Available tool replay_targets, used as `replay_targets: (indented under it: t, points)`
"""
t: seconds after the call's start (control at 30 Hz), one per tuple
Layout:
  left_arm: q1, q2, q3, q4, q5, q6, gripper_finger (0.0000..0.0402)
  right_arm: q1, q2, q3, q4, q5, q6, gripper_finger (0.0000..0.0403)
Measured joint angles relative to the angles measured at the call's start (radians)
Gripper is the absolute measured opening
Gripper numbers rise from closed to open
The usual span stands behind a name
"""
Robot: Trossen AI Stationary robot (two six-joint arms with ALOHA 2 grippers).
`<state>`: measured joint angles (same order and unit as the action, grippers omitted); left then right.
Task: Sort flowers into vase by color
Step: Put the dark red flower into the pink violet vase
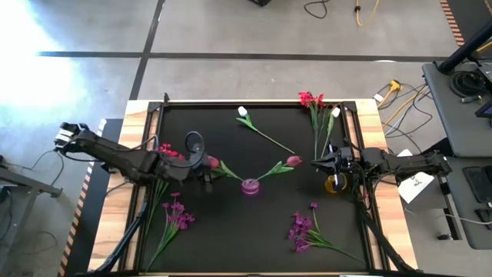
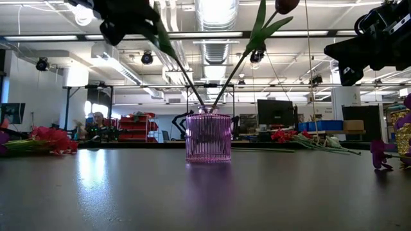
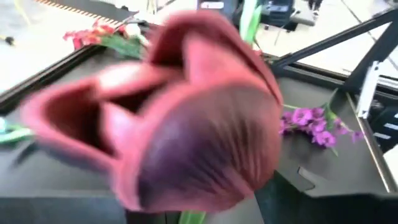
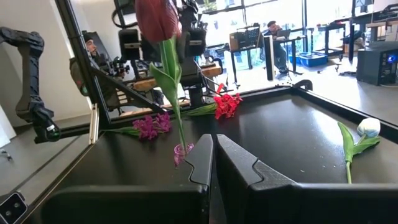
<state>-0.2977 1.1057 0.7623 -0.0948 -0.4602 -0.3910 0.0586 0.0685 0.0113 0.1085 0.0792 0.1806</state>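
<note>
two flowers (image 1: 286, 164) stand in the central vase (image 1: 250, 186); others lie around.

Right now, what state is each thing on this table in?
Pink vase: upright, holding two tulips.
Left tulip: in the vase, leaning toward the left gripper.
Right tulip: in the vase, leaning right.
White tulip: lying on the table.
Red flowers: lying, unsorted.
Purple flowers: lying, unsorted.
Amber vase: upright under the right arm.
Right gripper: shut, empty.

A grey concrete floor (image 1: 254, 73) crossed by dark tape lines (image 1: 231, 55) surrounds the black surface (image 1: 254, 223). Cables (image 1: 400, 96) trail beyond it. Behind, an open workshop with fluorescent ceiling lights (image 2: 215, 13), monitors (image 2: 275, 112) and a seated person (image 2: 97, 122).
</note>
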Motion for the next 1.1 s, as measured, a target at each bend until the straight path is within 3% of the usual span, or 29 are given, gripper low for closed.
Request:
replay_targets:
  t: [0.13,0.33,0.57,0.73,1.1]
  points:
    - [-0.010,0.053,0.096,-0.140,0.007,0.011,0.0158,0.000,0.000,0.000,0.000,0.000,0.000,0.0013]
    - [-0.012,0.165,0.325,-0.550,0.007,-0.075,0.0183,0.000,0.000,0.000,0.000,0.000,0.000,0.0013]
    - [-0.031,0.277,0.542,-0.921,0.007,-0.184,0.0206,0.000,0.000,0.000,0.000,0.000,0.000,0.0013]
    - [-0.072,0.288,0.544,-1.054,0.007,-0.324,0.0217,0.000,0.000,0.000,0.000,0.000,0.000,0.0013]
    - [-0.160,0.209,0.432,-1.039,-0.074,-0.495,0.0220,0.000,0.000,0.000,0.000,0.000,0.000,0.0013]
